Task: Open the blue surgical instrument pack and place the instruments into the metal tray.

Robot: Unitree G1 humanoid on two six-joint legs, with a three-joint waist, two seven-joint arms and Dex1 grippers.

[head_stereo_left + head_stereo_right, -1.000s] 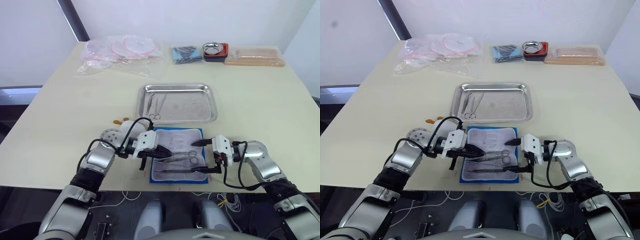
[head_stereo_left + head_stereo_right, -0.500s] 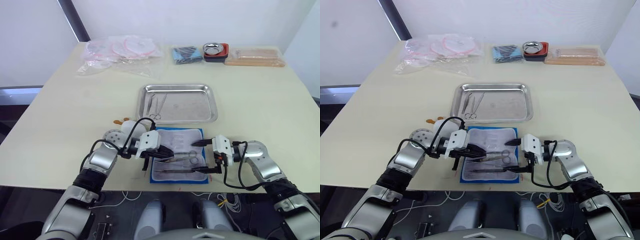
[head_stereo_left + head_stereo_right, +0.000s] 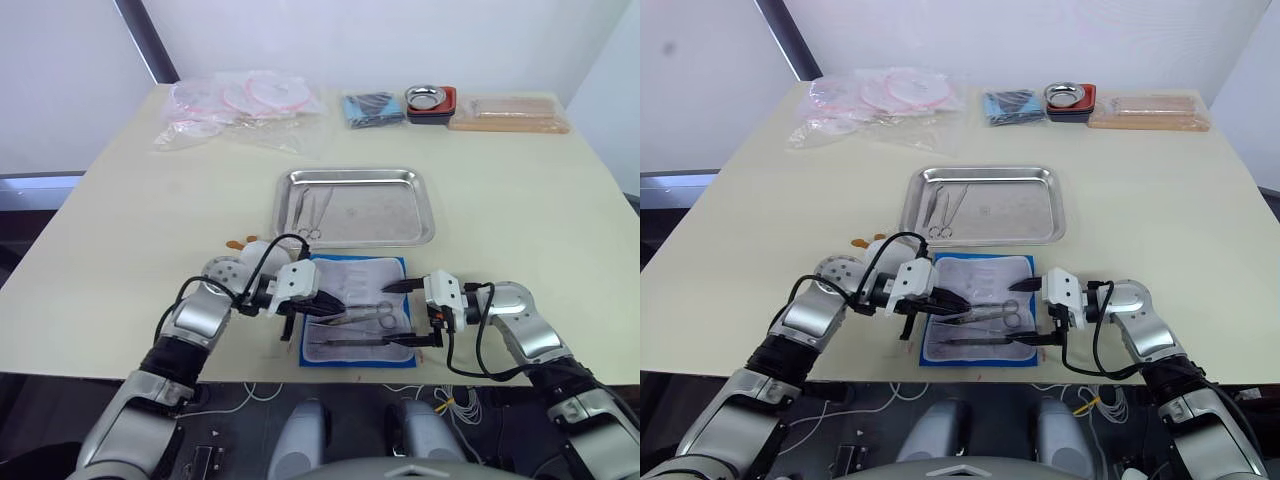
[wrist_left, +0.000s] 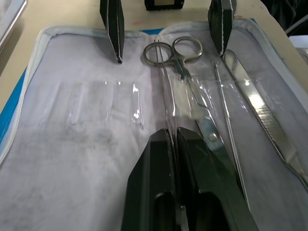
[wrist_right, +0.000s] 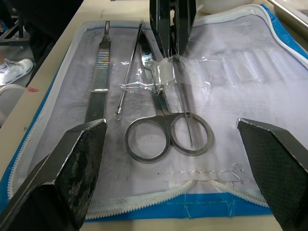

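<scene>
The blue surgical instrument pack (image 3: 355, 322) is laid open at lower centre, just below the metal tray (image 3: 355, 206). A pair of tweezers is pinched by the left gripper (image 3: 338, 307). The right gripper (image 3: 403, 313) is held spread wide beside the ring-handled scissors (image 5: 166, 126).

pack (image 5: 144, 72) lining matt grey-white cloth, clear glossy plastic sleeves; scissors (image 5: 163, 120) shiny steel; tray (image 3: 355, 207) brushed metal.
</scene>
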